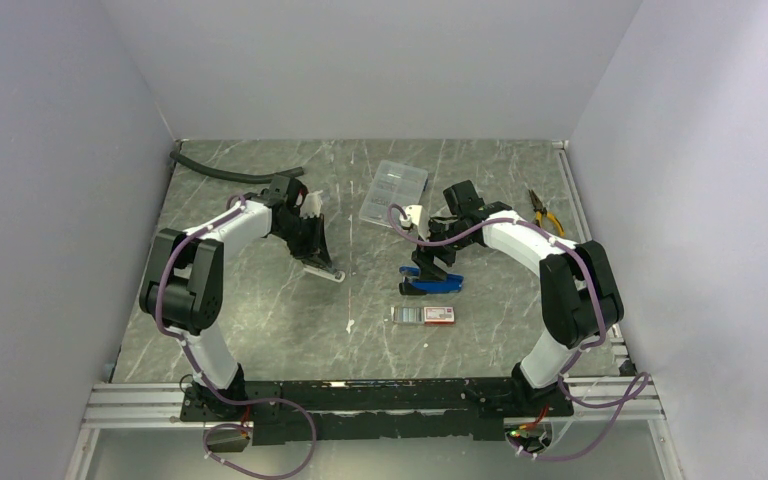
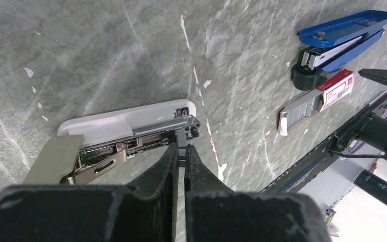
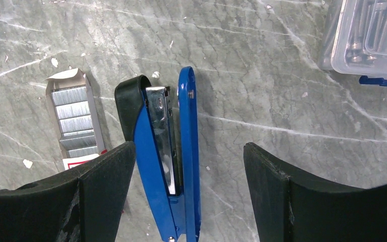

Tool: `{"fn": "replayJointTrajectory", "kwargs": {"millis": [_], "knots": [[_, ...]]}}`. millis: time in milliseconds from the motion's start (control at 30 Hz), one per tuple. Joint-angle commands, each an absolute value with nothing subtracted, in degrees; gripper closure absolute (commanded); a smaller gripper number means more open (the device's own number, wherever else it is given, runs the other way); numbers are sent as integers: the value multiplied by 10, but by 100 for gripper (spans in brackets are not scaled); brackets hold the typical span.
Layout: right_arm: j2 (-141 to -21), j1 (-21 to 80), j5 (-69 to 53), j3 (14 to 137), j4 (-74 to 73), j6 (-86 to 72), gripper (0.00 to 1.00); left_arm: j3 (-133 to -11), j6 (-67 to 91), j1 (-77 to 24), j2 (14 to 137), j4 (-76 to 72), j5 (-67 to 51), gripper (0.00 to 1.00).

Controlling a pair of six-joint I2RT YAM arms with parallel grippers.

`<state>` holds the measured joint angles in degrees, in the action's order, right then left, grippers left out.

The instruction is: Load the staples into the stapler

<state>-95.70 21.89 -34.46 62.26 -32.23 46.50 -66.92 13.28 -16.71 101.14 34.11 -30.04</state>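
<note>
two open staplers, staples in their tray, and a tight pinch that could slip

the left gripper (image 2: 181, 148) is pinched nearly tight at the tip of the metal rail of the white stapler (image 2: 126, 118), which stands on its base on the left of the table; whether a thin strip sits between its fingers cannot be told. the right gripper (image 3: 187, 146) is spread wide and grasps nothing, hanging over the blue stapler (image 3: 148, 151), whose top is swung open. the staples (image 3: 73, 118) lie in their tray, slid out of the white box (image 2: 337, 85) with a red end, just near of the blue stapler. likely risks: the light white stapler skids or tips if the left fingers push on its rail; a strip snaps or goes in crooked; the right jaws, on closing, clamp the blue stapler shut or nudge the tray.
</note>
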Motion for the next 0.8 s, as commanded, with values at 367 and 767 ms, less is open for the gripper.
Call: {"fn": "replayJointTrajectory", "kwargs": {"millis": [367, 767], "knots": [[-961, 220, -344, 628, -331, 475, 18, -693, 117, -168, 1021, 353, -299, 88], [-962, 220, -344, 629, -333, 475, 18, -698, 116, -168, 1023, 358, -286, 87]]}}
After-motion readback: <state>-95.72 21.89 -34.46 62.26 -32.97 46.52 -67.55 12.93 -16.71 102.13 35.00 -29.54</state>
